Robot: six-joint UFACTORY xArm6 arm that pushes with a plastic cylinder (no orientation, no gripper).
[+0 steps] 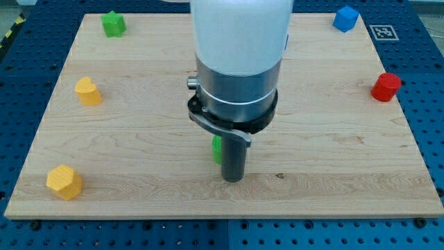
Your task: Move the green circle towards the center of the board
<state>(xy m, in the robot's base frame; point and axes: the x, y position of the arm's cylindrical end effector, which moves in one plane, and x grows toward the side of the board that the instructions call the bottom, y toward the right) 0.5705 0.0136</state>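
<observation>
The green circle [216, 147] shows only as a small green sliver just left of my rod, near the middle of the wooden board [139, 173]; most of it is hidden behind the rod and the arm's body. My tip [233, 180] rests on the board just right of and slightly below the green circle, apparently touching it.
A green star-like block [113, 24] sits at the top left, a blue block [345, 18] at the top right, a red cylinder-like block [386, 87] at the right edge. A yellow heart-like block [88, 91] and a yellow hexagon [64, 182] sit at the left.
</observation>
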